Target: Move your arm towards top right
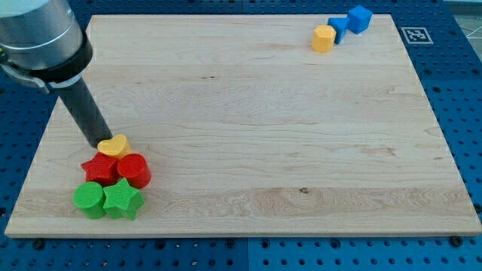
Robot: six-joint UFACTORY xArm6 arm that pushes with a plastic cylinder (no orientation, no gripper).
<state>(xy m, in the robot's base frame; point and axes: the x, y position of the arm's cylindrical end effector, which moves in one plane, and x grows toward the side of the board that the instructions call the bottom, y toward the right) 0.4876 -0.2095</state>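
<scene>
My tip (101, 142) rests on the wooden board (248, 128) at the view's lower left, touching the left side of a yellow heart-shaped block (114, 145). Just below it sit a red star block (100, 168) and a red cylinder (135, 169). Below those are a green cylinder (89, 199) and a green star (122, 199). At the view's top right lie a yellow hexagonal block (323, 38), a blue block (339, 28) and a blue cube (359, 18), in a touching diagonal row.
The board lies on a blue perforated table (452, 90). A black-and-white marker tag (415, 35) sits just off the board's top right corner. The arm's grey body (41, 34) fills the view's top left.
</scene>
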